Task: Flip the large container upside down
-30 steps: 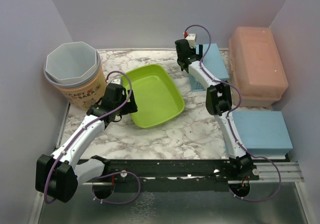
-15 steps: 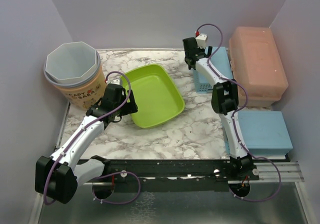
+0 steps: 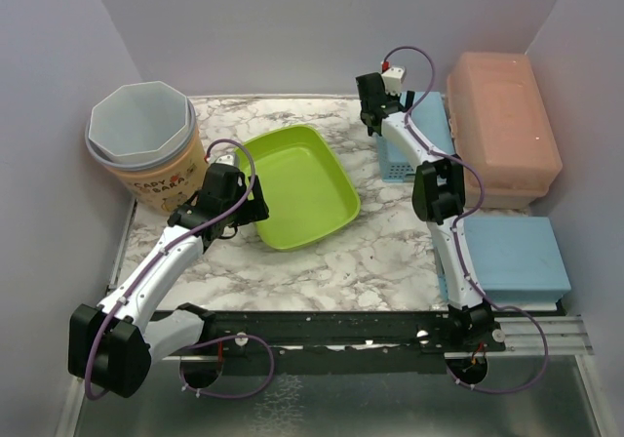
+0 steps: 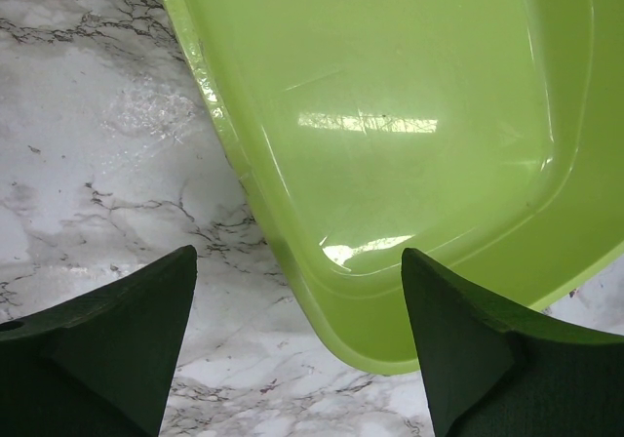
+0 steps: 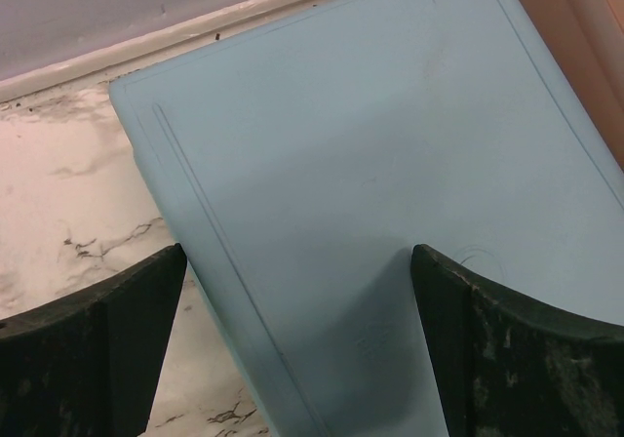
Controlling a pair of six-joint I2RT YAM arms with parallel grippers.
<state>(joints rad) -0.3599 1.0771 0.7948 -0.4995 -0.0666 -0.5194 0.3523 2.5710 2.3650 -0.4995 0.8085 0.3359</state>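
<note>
Top view. You see 2 arms on a marble table (image 3: 375,257). The tray (image 3: 297,185), taken here as the large container, lies left of centre with its open side up and its hollow bare.

(a) Left gripper (image 3: 247,210): it sits at the tray's near-left rim. In your left wrist view the gripper (image 4: 297,261) has its jaws wide apart and astride that rim; 1 finger (image 4: 107,349) is over the marble outside, the other over the tray (image 4: 409,115) floor. Nothing is clamped. The finger over the marble does not touch the rim; you cannot tell whether the other finger does.

(b) Right gripper (image 3: 372,117): it hangs at the far right, over the basket (image 3: 425,117), well apart from the tray. In your right wrist view the gripper (image 5: 297,257) also has its jaws spread wide, with the basket's (image 5: 390,144) flat pale-blue face below them and no contact that you can make out. The basket's perforated side wall shows in the top view, so it lies bottom up.

(c) Surroundings: a bucket (image 3: 146,149) with a grey liner stands at the far left, just beside the left arm's wrist. A pink bin (image 3: 499,120) lies along the right wall, just beside the basket. A blue box (image 3: 512,257) lies near the right arm's base.
</note>
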